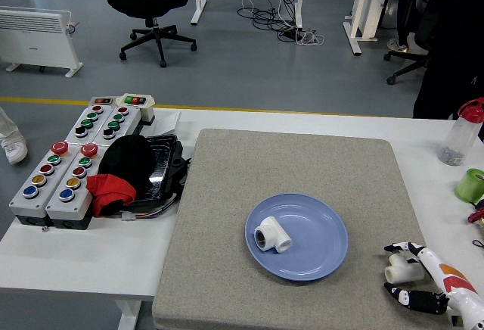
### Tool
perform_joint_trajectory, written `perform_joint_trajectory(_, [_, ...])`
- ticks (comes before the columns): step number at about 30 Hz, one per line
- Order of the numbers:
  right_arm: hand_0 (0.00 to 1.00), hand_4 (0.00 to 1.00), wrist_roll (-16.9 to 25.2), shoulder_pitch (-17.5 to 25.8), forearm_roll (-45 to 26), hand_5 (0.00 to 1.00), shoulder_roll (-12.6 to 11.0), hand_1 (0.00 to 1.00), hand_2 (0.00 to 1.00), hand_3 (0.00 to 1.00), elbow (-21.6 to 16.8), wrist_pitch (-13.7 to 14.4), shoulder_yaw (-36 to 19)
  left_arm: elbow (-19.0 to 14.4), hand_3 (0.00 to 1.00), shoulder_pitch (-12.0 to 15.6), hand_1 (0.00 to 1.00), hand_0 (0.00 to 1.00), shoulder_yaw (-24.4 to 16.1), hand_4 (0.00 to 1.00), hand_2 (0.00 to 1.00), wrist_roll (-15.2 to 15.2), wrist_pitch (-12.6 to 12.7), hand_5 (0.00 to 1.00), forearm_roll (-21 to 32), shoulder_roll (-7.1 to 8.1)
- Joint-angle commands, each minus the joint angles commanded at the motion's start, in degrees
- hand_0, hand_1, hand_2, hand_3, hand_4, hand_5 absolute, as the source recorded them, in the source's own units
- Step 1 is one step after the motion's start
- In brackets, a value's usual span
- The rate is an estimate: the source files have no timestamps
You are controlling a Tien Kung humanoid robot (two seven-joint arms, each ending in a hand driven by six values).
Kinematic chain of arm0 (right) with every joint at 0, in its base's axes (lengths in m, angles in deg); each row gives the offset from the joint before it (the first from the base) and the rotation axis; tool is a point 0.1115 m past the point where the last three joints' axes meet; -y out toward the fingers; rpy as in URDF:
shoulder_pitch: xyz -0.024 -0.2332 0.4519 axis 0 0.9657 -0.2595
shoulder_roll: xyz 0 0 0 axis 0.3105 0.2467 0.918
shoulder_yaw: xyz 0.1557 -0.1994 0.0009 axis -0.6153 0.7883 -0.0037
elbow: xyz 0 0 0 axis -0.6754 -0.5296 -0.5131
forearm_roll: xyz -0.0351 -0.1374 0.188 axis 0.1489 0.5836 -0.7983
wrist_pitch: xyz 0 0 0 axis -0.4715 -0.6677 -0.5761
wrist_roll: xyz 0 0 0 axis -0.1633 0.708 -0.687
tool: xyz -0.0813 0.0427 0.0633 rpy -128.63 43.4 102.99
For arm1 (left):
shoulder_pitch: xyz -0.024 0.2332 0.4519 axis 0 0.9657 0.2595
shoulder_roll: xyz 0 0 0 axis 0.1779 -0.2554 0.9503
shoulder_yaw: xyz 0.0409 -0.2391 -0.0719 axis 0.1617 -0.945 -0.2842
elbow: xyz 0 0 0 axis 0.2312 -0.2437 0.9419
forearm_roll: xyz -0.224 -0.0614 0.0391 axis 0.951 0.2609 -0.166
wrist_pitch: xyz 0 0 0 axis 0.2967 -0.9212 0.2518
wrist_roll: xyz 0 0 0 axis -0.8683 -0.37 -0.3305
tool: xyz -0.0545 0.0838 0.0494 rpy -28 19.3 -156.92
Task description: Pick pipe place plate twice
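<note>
Right hand [429, 283] is sitting at the mat's [227, 269] lower right corner, fingers spread around a white pipe tee [399, 270], not clearly gripping it. Another pipe fitting [272, 236] is lying on the blue plate [321, 250].

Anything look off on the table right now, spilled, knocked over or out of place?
Nothing spilled or damaged. One pipe fitting lies on its side in the plate. The second fitting sits on the mat's right edge between the right hand's fingers, not yet lifted. Black and red cloth is heaped over the tray beside the button boxes, untidy only.
</note>
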Motion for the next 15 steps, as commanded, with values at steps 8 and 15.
perform_joint_trajectory(8, [0.411, 0.615, 0.02, -1.77, -0.02, 0.249, 1.06, 0.53, 0.598, 0.702, -1.82, 0.33, 1.09, 0.0, 0.648, -0.05, 0.739, 0.714, 0.16, 0.396, 0.704, -0.01, 0.01, 0.998, 0.24, 0.01])
perform_joint_trajectory(15, [0.413, 0.605, 0.02, -7.15, -0.78, 0.245, 2.25, 0.531, 0.598, 0.699, -2.99, 0.58, 4.81, 0.0, 0.648, -0.08, 0.739, 0.714, 0.37, 0.395, 0.704, -0.01, -0.01, 0.998, 0.49, 0.04])
